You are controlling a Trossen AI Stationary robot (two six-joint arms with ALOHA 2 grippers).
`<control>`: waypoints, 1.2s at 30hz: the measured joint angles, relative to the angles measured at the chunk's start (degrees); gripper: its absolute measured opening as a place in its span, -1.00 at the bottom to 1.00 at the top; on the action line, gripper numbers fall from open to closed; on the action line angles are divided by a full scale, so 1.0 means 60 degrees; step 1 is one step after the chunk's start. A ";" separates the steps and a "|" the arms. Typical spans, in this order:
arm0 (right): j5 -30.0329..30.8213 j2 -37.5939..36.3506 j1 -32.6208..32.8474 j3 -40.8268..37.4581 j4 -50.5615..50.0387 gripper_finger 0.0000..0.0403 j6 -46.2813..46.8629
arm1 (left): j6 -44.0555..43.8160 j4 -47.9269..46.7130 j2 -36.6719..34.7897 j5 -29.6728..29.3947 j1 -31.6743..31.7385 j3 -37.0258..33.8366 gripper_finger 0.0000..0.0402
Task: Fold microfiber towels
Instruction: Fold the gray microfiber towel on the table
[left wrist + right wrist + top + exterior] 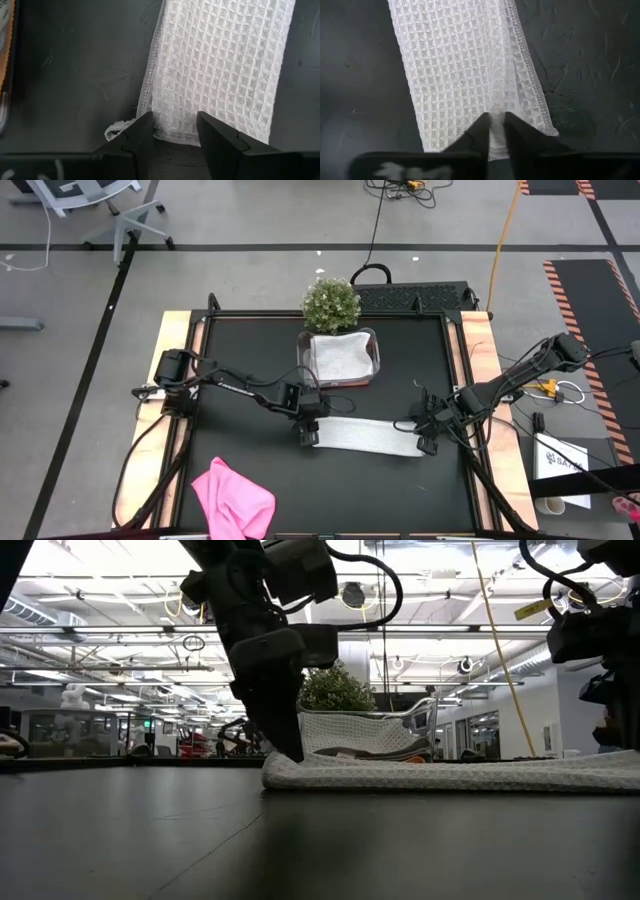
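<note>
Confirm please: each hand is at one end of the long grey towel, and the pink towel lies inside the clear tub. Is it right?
Not quite. The pink towel lies loose on the table's front left corner, as the high view shows; the tub holds a grey one. The rest is right.

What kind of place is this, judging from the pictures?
Probably a robotics lab in an industrial hall: the low view shows exposed ceiling trusses, and the high view shows striped hazard floor tape and an office chair beside the table.

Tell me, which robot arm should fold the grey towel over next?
Probably the right: its pincer looks pinched on the end of the grey towel, while the left pincer sits open at the other end.
</note>
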 joint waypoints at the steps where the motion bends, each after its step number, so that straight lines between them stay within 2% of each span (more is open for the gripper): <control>1: 0.0000 0.0000 0.0000 0.0002 -0.0003 -0.85 -0.0009 | -0.0055 0.0003 0.0000 0.0055 0.0000 0.0000 -0.24; 3: 0.0000 0.0004 0.0000 0.0001 -0.0005 -0.96 -0.0036 | -0.0175 0.0000 0.0000 0.0196 0.0000 0.0000 -0.24; 13: -0.0293 0.0004 0.0000 0.0005 0.0375 -0.99 -0.0141 | -0.0440 -0.0013 -0.0089 0.0291 0.0000 0.0000 -0.25; 18: -0.1013 0.0004 0.0004 0.0145 0.0999 -1.00 -0.0530 | -0.0628 -0.0012 -0.0091 0.0289 0.0000 0.0000 -0.25; 24: -0.1883 0.0004 0.0048 0.0982 0.1017 -1.00 -0.0981 | -0.0711 -0.0023 -0.0356 0.0208 0.0020 0.0011 -0.25; 31: -0.2293 0.0194 0.0849 0.1317 0.1960 -1.00 -0.0419 | -0.1065 -0.0094 -0.0637 0.0150 0.0062 0.0009 -0.25; 36: -0.2492 0.1115 0.1800 0.1321 0.2744 -1.00 -0.0094 | -0.1224 -0.0238 -0.0898 0.0140 0.0062 0.0015 -0.25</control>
